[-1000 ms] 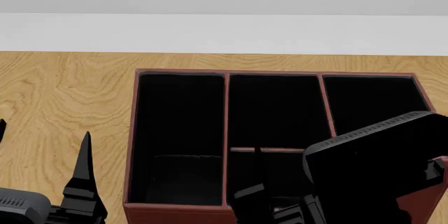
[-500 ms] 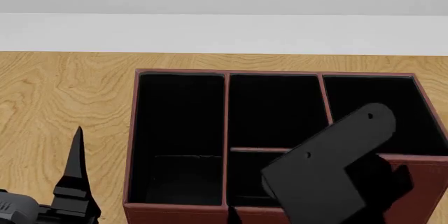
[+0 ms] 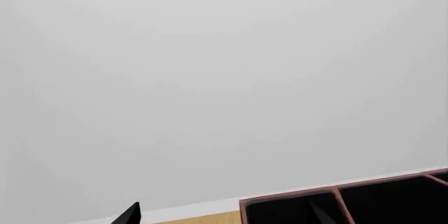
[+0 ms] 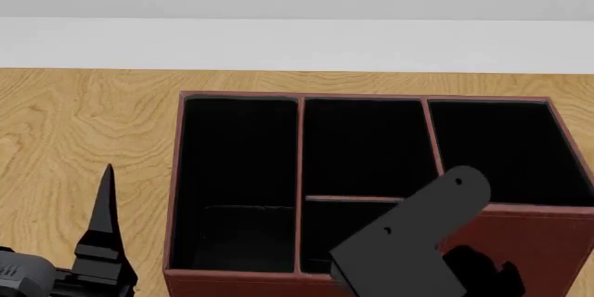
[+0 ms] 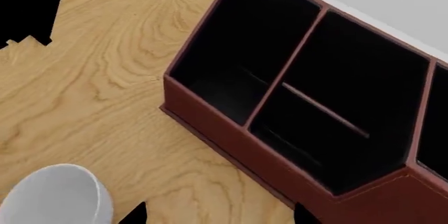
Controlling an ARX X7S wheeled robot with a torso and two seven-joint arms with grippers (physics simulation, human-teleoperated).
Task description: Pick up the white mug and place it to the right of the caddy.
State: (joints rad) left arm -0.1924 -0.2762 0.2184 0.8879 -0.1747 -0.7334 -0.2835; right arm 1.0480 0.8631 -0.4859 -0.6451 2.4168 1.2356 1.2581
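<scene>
- Left gripper [image 4: 104,241]: one pointed black finger [image 4: 108,203] rises at the near left of the head view, over bare table [image 4: 83,123]; the other finger is out of frame, so whether it is released or clenched cannot be told. The left wrist view shows just two dark fingertips [image 3: 130,213] at the frame edge.
- Right gripper: its fingers are hidden in the head view, where only a black arm link [image 4: 408,241] crosses the near right of the caddy [image 4: 297,193]. In the right wrist view only dark slivers show at the frame edge, too little to judge the grasp.
- Mug [image 5: 52,195]: seen only in the right wrist view, upright on the wood, rim open upward, near the caddy's outer wall but apart from it. No finger touches it.
- The caddy stands in the middle of the table, red-brown outside, black inside, split by thin dividers into several compartments.
- Beyond the table's far edge is a pale wall [image 4: 297,5].
</scene>
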